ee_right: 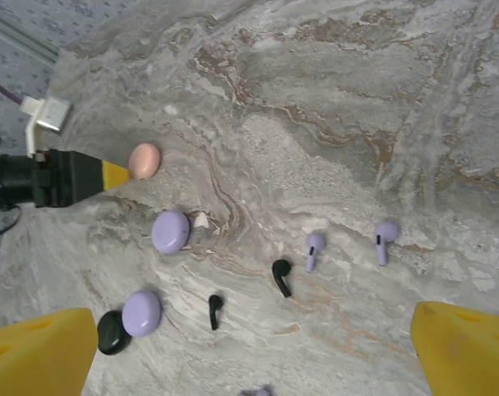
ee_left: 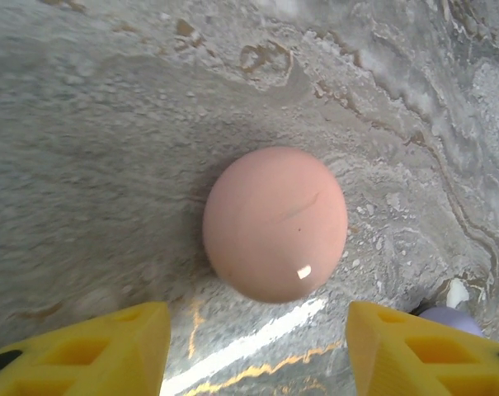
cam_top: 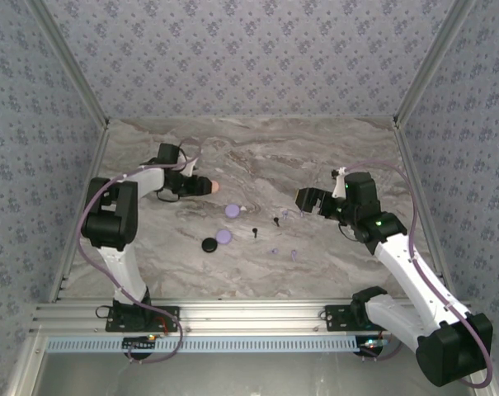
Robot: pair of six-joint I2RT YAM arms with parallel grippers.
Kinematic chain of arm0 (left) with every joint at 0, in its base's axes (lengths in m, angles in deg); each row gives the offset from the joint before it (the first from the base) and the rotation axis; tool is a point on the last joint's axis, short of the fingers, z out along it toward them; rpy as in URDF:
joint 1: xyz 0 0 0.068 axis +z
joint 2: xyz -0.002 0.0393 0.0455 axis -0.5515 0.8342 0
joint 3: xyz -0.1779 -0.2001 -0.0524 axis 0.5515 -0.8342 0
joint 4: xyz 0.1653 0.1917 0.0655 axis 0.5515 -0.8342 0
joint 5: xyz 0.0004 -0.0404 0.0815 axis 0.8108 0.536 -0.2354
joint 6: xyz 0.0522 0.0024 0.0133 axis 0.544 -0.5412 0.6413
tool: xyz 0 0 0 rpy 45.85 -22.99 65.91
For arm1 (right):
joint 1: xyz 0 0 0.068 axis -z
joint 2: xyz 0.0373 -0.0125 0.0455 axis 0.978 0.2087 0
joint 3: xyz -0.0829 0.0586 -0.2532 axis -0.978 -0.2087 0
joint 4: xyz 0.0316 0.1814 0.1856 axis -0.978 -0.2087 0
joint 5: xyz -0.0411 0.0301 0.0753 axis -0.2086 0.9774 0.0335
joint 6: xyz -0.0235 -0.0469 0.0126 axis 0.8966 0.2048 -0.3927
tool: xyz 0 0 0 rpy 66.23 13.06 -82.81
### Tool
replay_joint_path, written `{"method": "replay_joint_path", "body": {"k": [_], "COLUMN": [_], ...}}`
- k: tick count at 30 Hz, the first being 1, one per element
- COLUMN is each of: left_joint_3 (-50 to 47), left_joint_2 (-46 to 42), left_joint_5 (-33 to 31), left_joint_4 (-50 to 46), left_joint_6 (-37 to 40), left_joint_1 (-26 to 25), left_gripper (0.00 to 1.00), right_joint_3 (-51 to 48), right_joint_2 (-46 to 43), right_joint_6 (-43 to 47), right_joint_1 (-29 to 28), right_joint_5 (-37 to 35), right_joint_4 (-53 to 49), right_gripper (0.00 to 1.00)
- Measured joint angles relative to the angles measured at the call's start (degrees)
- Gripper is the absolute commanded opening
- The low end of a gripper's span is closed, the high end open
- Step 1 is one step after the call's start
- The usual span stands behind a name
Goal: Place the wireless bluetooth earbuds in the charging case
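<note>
Tiny stemmed earbuds [ee_right: 281, 276] loose mid-table on veined marble-look top [cam_top: 331, 148].
I see R gripper [ee_right: 257, 346] tips spread, facing black & lavender buds; farther, L gripper [ee_left: 257, 351] spread just short of glossy egg-smooth pink case [ee_left: 275, 223].

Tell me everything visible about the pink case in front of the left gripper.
The pink case is a smooth, glossy, pebble-like oval, pale salmon, plastic by its look, with a faint hairline mark. It lies flat, no opening showing, on the marble-patterned table, just beyond the open yellow fingers of the left gripper, which do not touch it.
</note>
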Motion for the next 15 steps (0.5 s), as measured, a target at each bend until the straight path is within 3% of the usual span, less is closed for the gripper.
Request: {"method": "replay_joint_path", "body": {"k": [5, 10, 15], "left_joint_3": [-2.6, -11.0, -22.9], "left_joint_2": [-10.1, -26.6, -44.3], "left_joint_5": [-2.2, -3.1, -7.3], "left_joint_4": [0.3, 7.3, 15.7], "left_joint_6": [0.4, -1.6, -5.2], "left_joint_1": [0.0, 0.0, 0.0], "left_gripper": [0.60, 0.58, 0.76], "right_joint_3": [1.6, 5.7, 12.1], "right_joint_2": [2.1, 8.0, 17.6], "right_joint_6": [1.4, 2.6, 3.0], "right_joint_1": [-0.7, -6.2, -15.5], "right_joint_5": [-1.1, -5.3, -11.9], "right_joint_4": [-1.8, -4.1, -4.6], "right_gripper": [1.00, 1.00, 1.00]}}
